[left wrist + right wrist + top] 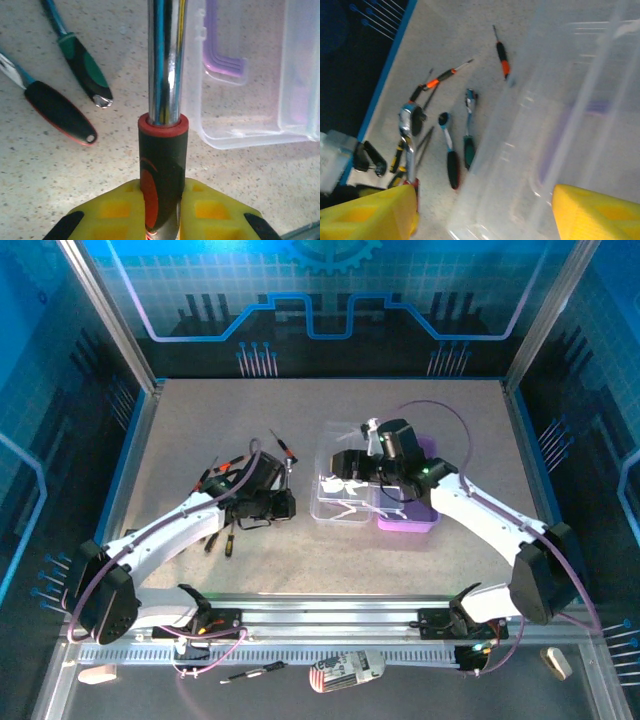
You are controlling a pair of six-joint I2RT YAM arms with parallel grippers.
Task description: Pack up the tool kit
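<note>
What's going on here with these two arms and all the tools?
Two robot arms are packing a tool kit. The left end effector is clamped on a chrome tool with a black-and-red handle, beside the open tool kit. The right end effector hovers open over the kit. An orange-and-black screwdriver and other tools lie loose on the table.

Legible text: none can be made out on any surface.
Back wall [400, 300], beyond the tool kit [335, 502]: a gear emblem [335, 252] is printed, cut off at the top, without lettering.
Small packet [345, 670], on the near side of the tool kit: a striped print is borne, too small to be read.
</note>
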